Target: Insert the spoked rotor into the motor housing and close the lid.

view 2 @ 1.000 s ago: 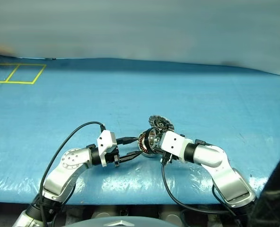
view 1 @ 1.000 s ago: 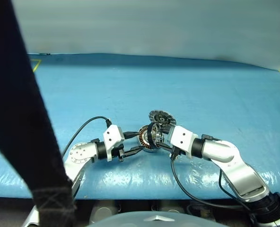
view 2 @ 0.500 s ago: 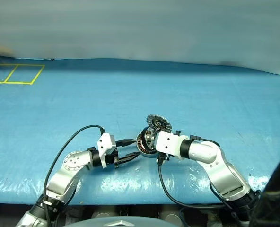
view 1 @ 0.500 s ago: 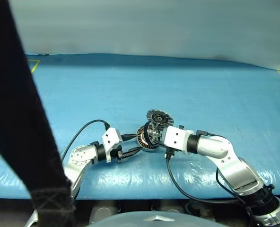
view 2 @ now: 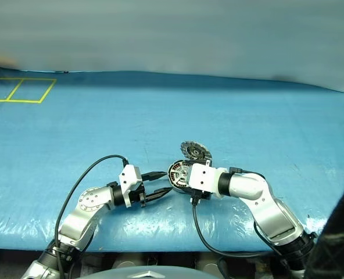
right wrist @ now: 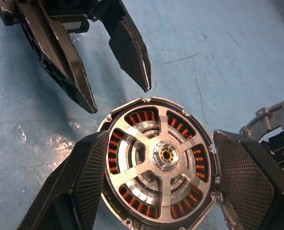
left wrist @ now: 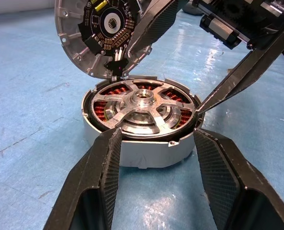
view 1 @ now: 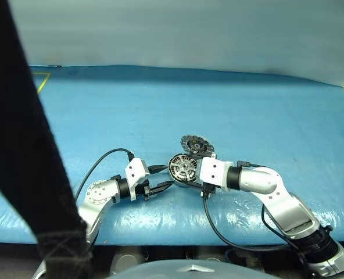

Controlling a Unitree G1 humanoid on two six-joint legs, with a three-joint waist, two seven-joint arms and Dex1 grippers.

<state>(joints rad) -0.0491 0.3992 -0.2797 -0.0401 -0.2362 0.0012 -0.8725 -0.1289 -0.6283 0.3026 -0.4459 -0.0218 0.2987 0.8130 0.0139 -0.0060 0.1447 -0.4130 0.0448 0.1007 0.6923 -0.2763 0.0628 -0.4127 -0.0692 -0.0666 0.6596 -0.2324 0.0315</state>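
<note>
Right pincer [right wrist: 156, 177] spread wide, fingers flanking housing [left wrist: 147, 143] without grasp. Left pincer [left wrist: 154, 163] released, fingers either side of housing wall, apparently clear. Rotor [right wrist: 161, 155] seated in housing over copper windings. Lid [left wrist: 101, 36] hinged upright, open. Housing resting on blue tabletop [view 1: 160, 110].

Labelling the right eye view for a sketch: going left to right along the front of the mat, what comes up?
Left pincer → motor housing with spoked rotor seated in it → right arm's white wrist block.
</note>
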